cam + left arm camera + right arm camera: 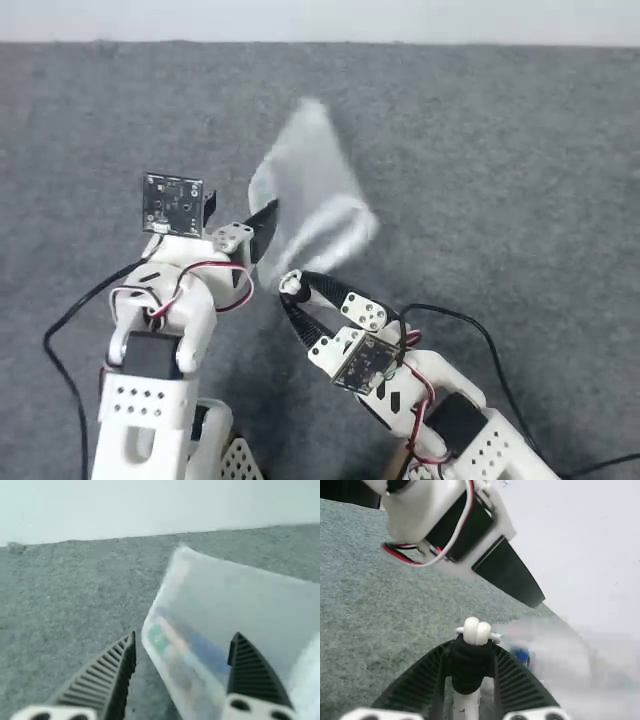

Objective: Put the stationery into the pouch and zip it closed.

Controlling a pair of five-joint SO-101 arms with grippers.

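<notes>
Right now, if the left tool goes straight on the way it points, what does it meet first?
The pouch. It sits just ahead of the left tool, partly between its open jaws. Depth is unclear, so it may already touch one side. The right tool appears to hold the zip pull.

You are working over a grey, carpet-like surface [520, 150] with a fine fibrous texture, and it spreads from the near edge out to the far side and just as widely to the left and right. Along its far edge you will see a plain white wall [320, 20] meeting it in a straight line. The light on both is soft and even.
</notes>
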